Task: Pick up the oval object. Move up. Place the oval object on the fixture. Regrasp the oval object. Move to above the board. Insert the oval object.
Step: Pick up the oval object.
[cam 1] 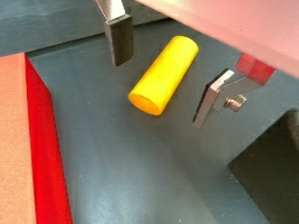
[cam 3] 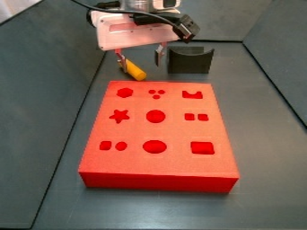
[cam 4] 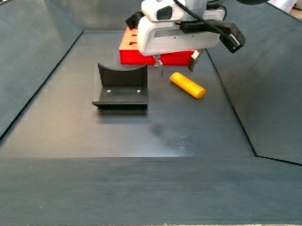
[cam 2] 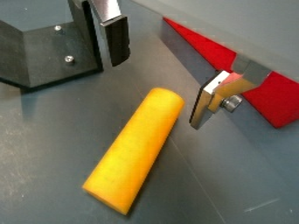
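Oval object (cam 2: 132,150) lies flat on floor, near board (cam 3: 156,130), beside fixture (cam 4: 122,86). Hand (cam 1: 160,74) hovers above, released, empty, fingers (cam 1: 119,39) astride peg. Long axis runs roughly 1-to-7 o'clock in wrist view, crosswise to finger gap.

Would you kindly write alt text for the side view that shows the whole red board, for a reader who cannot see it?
The open gripper hangs low over the oval object, which lies on the dark floor just beyond the board. The fixture stands beside it, past the board's far edge.
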Tool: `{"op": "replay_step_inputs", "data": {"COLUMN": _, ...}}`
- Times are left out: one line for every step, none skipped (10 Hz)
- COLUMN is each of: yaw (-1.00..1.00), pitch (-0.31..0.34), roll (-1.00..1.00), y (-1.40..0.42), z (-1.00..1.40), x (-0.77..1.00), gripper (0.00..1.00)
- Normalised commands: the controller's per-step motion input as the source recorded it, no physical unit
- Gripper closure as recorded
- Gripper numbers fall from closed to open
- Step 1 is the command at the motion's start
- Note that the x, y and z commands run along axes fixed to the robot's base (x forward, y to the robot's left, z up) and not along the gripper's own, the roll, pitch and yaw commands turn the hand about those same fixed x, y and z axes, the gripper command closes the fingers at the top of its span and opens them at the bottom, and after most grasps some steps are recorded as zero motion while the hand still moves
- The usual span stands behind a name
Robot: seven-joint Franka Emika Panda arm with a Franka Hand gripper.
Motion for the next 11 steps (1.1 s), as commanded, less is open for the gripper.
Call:
{"op": "replay_step_inputs", "data": {"yaw": -0.07, "pitch": -0.281, "roll": 0.05, "y": -0.02, "z": -0.60, "x": -0.36, "gripper": 0.00}}
{"op": "replay_step_inputs", "data": {"yaw": -0.05, "pitch": -0.256, "roll": 0.00, "y": 0.00, "z": -0.47, "x": -0.13, "gripper": 0.00}}
{"op": "replay_step_inputs", "data": {"yaw": -0.02, "pitch": -0.133, "roll": 0.00, "y": 0.05, "z": -0.35, "x": 0.00, "gripper": 0.00}}
{"op": "replay_step_inputs", "data": {"yaw": 0.00, "pitch": -0.064, "roll": -0.03, "y": 0.19, "z": -0.26, "x": 0.03, "gripper": 0.00}}
{"op": "replay_step_inputs", "data": {"yaw": 0.00, "pitch": -0.061, "roll": -0.06, "y": 0.20, "z": -0.19, "x": 0.09, "gripper": 0.00}}
{"op": "replay_step_inputs", "data": {"yaw": 0.00, "pitch": -0.034, "roll": -0.06, "y": 0.18, "z": -0.06, "x": 0.05, "gripper": 0.00}}
{"op": "replay_step_inputs", "data": {"yaw": 0.00, "pitch": -0.001, "roll": -0.05, "y": 0.11, "z": 0.00, "x": 0.00, "gripper": 0.00}}
{"op": "replay_step_inputs", "data": {"yaw": 0.00, "pitch": 0.000, "roll": 0.01, "y": -0.02, "z": 0.00, "x": 0.00, "gripper": 0.00}}
{"op": "replay_step_inputs", "data": {"yaw": 0.00, "pitch": 0.000, "roll": 0.00, "y": -0.04, "z": -0.01, "x": 0.00, "gripper": 0.00}}
{"op": "replay_step_inputs", "data": {"yaw": 0.00, "pitch": 0.000, "roll": 0.00, "y": -0.03, "z": -0.01, "x": 0.00, "gripper": 0.00}}
{"op": "replay_step_inputs", "data": {"yaw": 0.00, "pitch": 0.000, "roll": 0.00, "y": 0.00, "z": 0.00, "x": 0.00, "gripper": 1.00}}
